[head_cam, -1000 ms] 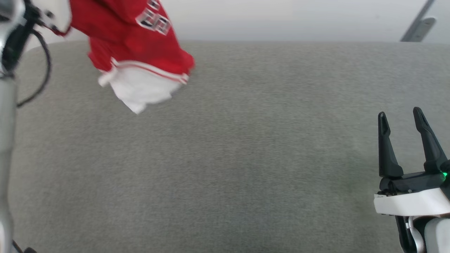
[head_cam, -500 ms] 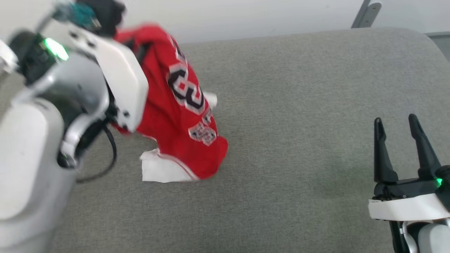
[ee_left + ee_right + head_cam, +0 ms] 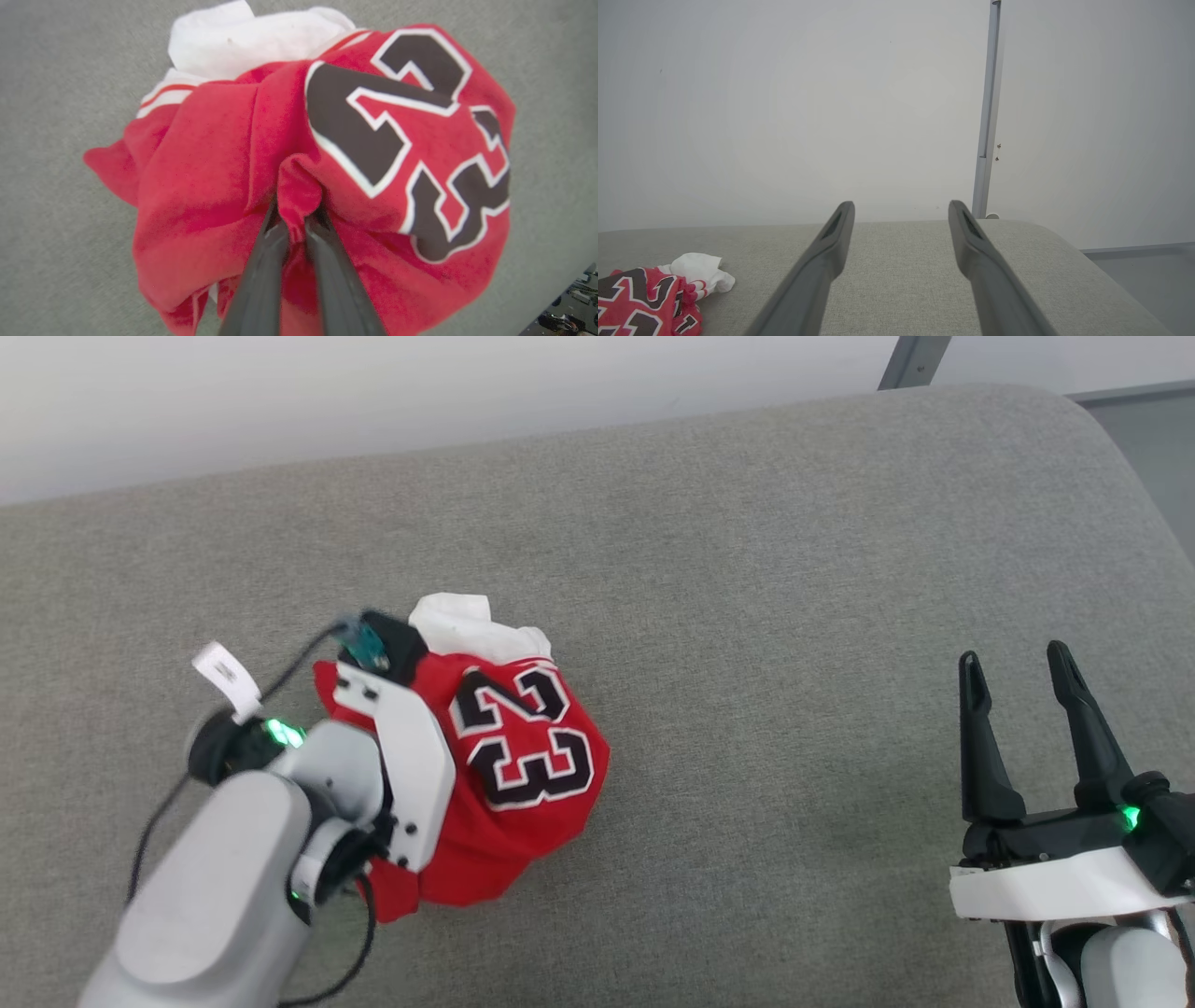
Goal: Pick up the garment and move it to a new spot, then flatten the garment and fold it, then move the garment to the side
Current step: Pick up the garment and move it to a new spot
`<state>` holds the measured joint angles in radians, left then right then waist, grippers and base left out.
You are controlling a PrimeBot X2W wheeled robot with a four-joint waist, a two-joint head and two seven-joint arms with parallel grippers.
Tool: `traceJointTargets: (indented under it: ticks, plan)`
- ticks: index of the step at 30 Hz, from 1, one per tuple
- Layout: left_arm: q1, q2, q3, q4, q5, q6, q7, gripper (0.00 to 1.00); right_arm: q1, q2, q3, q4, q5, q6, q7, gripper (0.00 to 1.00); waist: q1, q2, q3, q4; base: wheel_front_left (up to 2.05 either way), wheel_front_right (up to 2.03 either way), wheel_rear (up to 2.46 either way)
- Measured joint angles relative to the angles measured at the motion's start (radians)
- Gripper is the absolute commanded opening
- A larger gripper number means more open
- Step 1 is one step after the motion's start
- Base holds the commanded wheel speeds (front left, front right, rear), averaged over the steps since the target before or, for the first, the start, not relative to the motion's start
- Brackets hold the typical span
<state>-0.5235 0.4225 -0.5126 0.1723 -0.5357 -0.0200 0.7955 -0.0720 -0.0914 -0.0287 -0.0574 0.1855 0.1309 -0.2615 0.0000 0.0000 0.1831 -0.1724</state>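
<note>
Red garment (image 3: 210,163) bunched, pinched in left claw (image 3: 297,213)

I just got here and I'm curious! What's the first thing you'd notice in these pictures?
The bright red jersey with a black 23 jumps out, crumpled in a heap left of centre on the grey cushion. The left gripper pinches a fold of it between its fingers, while the right gripper sits at the lower right, fingers spread wide.

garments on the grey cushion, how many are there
1: the red "23" jersey, bunched on the grey cushion's left part, pinched by the left gripper. Its folds could hide something small.
</note>
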Motion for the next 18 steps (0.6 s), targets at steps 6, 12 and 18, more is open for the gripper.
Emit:
traceJointTargets:
  ticks: [6, 12, 18]
  plan:
    - [0.019, -0.046, -0.035, 0.144, -0.005, -0.021, -0.040, 0.00, -0.008, 0.004, 0.006, 0.009, 0.008, 0.000, 0.000, 1.00, 0.0000, 0.0000, 0.004, -0.010, 0.00, 0.00, 0.00]
    - [0.000, -0.074, -0.057, 0.231, -0.006, -0.051, -0.081, 1.00, -0.012, 0.004, 0.009, 0.019, 0.009, 0.000, 0.000, 1.00, 0.0000, 0.0000, 0.000, -0.005, 0.00, 0.00, 0.00]
    - [-0.008, -0.079, -0.043, 0.241, -0.029, -0.069, -0.148, 1.00, -0.011, 0.003, 0.009, 0.019, 0.009, 0.000, 0.000, 1.00, 0.0000, 0.0000, -0.012, 0.007, 0.00, 0.00, 0.00]
